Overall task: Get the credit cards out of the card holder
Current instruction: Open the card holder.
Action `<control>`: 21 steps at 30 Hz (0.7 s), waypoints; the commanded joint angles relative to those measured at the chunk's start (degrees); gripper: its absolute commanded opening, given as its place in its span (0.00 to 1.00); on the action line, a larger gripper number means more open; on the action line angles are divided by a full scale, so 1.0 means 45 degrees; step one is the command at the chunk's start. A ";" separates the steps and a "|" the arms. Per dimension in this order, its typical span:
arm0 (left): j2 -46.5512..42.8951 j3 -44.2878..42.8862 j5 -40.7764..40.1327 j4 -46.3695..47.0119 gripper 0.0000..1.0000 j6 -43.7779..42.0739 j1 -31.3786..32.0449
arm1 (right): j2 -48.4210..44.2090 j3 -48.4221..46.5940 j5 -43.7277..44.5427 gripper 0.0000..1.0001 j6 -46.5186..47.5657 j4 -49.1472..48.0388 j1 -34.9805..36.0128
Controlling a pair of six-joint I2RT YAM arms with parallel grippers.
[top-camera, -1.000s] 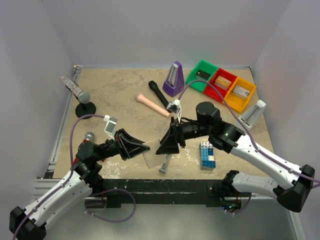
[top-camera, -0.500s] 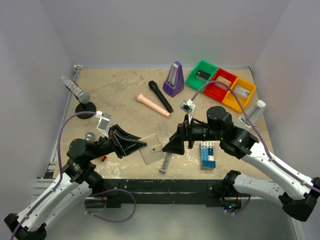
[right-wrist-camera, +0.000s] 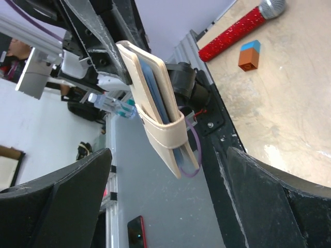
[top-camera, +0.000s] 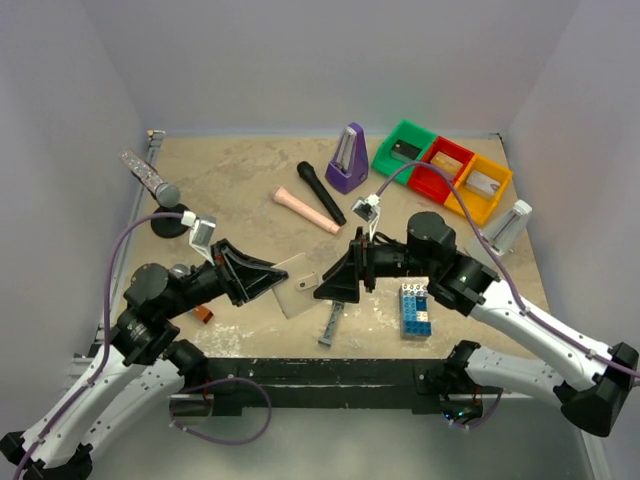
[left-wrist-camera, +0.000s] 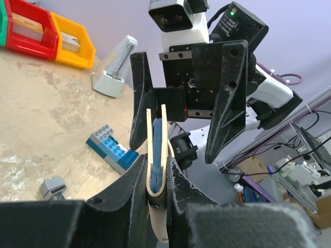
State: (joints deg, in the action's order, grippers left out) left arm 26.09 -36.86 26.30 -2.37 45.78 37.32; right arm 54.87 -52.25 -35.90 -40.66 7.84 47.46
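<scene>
Near edge: a narrow grey bar (top-camera: 330, 325) lies flat on the sandy, mottled table (top-camera: 230, 190). To its right stands a studded blue-and-white brick stack (top-camera: 415, 310), and well to its left a small orange-and-blue block (top-camera: 203, 314). All three look like hard plastic.
My left claw (left-wrist-camera: 158, 178): clamped on the left end of the card holder, which looks lifted clear of the table.
Card holder (right-wrist-camera: 152, 103): up between my two claws, edge-on to the right one. It has two stiff, smooth, pale cream covers with rounded corners and a cream band across one end. Thin blue layers are packed between the covers.
My right claw (right-wrist-camera: 170, 155): fingers wide apart, one on either side of the holder's free end, gripping nothing. I cannot tell whether a finger brushes it.
Credit cards: none shows outside the holder. Whether the blue layers are cards or lining I cannot tell.
Progress: I judge the holder picked up and presented, with the first pull not yet made. Every card is left to draw out.
Next move: I would need to pinch one card's edge alone. Closing on both covers would only tug the whole holder.
Mid table: a smooth pink rod (top-camera: 305, 210) beside a matt black microphone (top-camera: 318, 190).
Far: a purple metronome (top-camera: 348, 160), then three open bins (top-camera: 384, 155) in green, red and yellow. Small flat pieces lie in them, and I cannot tell what they are.
</scene>
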 commanded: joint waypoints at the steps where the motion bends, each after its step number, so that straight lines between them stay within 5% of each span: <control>1: -0.0211 -0.0071 -0.0162 0.0311 0.00 0.0061 0.0066 | 0.0637 -0.0088 -0.1122 0.99 -0.0903 -0.2050 -0.0020; 8: -0.0367 0.0398 -0.0162 0.1522 0.00 0.0530 0.0046 | 0.1243 0.0087 -0.1377 0.95 -0.1138 -0.2521 0.0039; 21: -0.0328 0.0672 -0.1236 0.2324 0.00 0.1096 0.0046 | 0.1947 0.0204 -0.2315 0.49 -0.1900 -0.4084 0.0410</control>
State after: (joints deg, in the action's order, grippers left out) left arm 25.21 -33.85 23.35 3.57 48.99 37.32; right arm 63.94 -51.70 -43.79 -47.66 -5.32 48.90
